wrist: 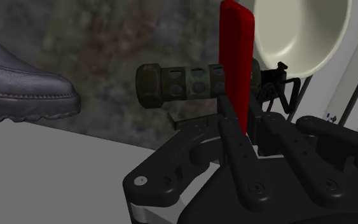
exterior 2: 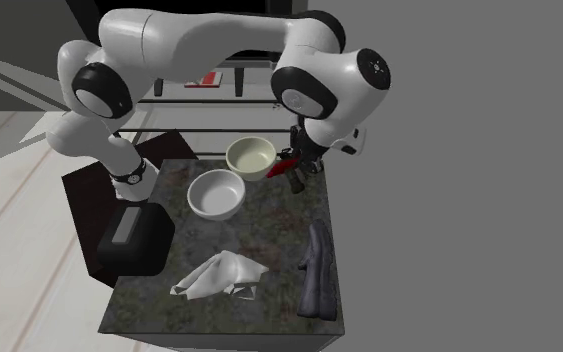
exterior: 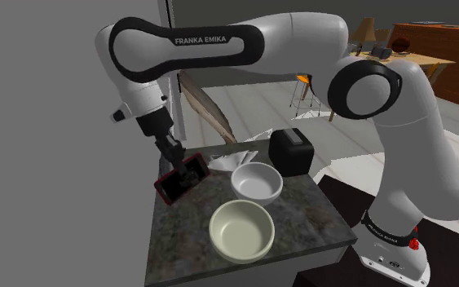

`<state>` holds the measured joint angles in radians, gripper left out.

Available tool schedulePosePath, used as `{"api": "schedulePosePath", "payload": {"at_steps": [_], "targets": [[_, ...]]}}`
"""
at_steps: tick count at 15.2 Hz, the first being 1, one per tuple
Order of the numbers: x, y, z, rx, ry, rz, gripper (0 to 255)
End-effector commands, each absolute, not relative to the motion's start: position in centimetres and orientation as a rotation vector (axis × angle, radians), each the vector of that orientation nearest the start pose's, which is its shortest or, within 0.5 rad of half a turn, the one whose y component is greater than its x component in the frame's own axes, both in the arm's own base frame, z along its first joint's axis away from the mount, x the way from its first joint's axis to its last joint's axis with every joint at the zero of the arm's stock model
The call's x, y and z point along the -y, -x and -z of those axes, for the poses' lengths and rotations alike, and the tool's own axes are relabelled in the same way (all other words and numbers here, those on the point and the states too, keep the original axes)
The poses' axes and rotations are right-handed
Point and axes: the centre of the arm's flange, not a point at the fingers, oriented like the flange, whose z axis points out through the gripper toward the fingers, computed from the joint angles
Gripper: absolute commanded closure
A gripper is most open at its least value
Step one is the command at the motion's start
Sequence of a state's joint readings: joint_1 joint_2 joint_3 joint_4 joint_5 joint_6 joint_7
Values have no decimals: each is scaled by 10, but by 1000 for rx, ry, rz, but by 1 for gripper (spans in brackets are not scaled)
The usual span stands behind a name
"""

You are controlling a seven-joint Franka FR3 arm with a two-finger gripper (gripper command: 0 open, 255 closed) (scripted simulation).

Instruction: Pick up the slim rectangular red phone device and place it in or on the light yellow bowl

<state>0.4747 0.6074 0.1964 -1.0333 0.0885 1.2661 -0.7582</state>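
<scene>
The gripper (wrist: 242,127) is narrowed onto the red phone (wrist: 236,57), its two black fingers (wrist: 231,143) pinching it near the middle across the thin faces, so the slab stands out beyond the fingertips. In the shoulder view the phone hangs tilted near the desk's left edge; whether it is clear of the surface I cannot tell.

The phone reads as a stiff, flat, slim rectangle with smooth faces, probably light and somewhat slippery. A hold this close to the middle leaves a shorter lever, but I judge it could still pivot or slide if swung quickly. A grip nearer one end would be less steady.

Just past the phone a dark ribbed cylinder (wrist: 177,84) with a hexagonal end lies on the desk (exterior: 317,216), a mottled dark stone-like top. Close beyond is the light yellow bowl (exterior: 241,231), round, smooth and deep, wide enough to take the phone leaning on its rim. Beside it sits a white bowl (exterior: 257,182) of similar shape, then a boxy black appliance (exterior: 291,152). Farther along lie a crumpled white cloth (exterior 2: 219,276) and a dark, soft-looking shoe (wrist: 18,89)
</scene>
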Motion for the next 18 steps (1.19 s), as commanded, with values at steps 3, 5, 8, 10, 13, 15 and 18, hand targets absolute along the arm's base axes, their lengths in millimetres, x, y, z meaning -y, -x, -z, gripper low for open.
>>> {"api": "schedulePosePath", "payload": {"at_steps": [3,5,8,10,13,15,18], "targets": [[-403,-523,-499,1895,2220,-251,255],[-397,-497,-500,1895,2220,-251,255],[-388,-459,-502,1895,2220,-251,255],[-383,-433,-503,1895,2220,-251,255],[-374,-394,-504,1895,2220,-251,255],[-368,-368,-506,1895,2220,-251,255],[-362,-345,-501,1895,2220,-251,255]]}}
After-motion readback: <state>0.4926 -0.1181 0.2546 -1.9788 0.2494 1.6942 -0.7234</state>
